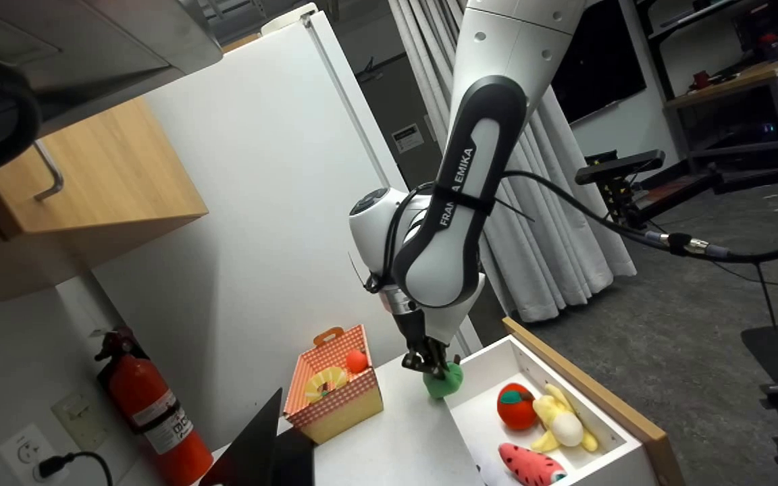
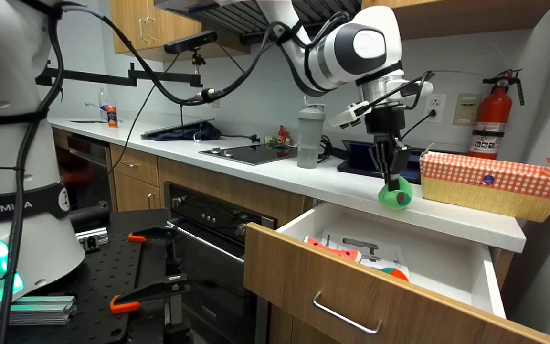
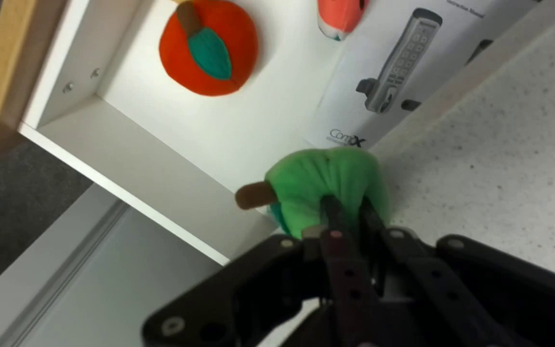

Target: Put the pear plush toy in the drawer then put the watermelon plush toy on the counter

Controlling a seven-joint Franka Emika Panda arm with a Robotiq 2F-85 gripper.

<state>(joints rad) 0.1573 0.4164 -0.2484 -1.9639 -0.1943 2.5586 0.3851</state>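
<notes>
The green pear plush toy shows in both exterior views (image 1: pixel 442 386) (image 2: pixel 396 197) and in the wrist view (image 3: pixel 313 171). My gripper (image 1: pixel 440 368) is shut on it. In the wrist view its fingers (image 3: pixel 347 205) pinch folds into the plush, and the brown stem points left. The pear is at the counter's edge, beside the open drawer (image 2: pixel 451 267); I cannot tell whether it touches the counter (image 1: pixel 402 439). The watermelon plush toy (image 1: pixel 529 466) lies inside the drawer, also seen in an exterior view (image 2: pixel 334 250), and partly at the top of the wrist view (image 3: pixel 340 17).
A red round toy (image 1: pixel 516 407) and a yellow banana-like toy (image 1: pixel 561 425) lie in the drawer, with a printed sheet (image 3: pixel 350 111) under the counter side. An orange-checked box (image 1: pixel 342 412) stands on the counter near the gripper. A tall white panel (image 1: pixel 267 169) rises behind.
</notes>
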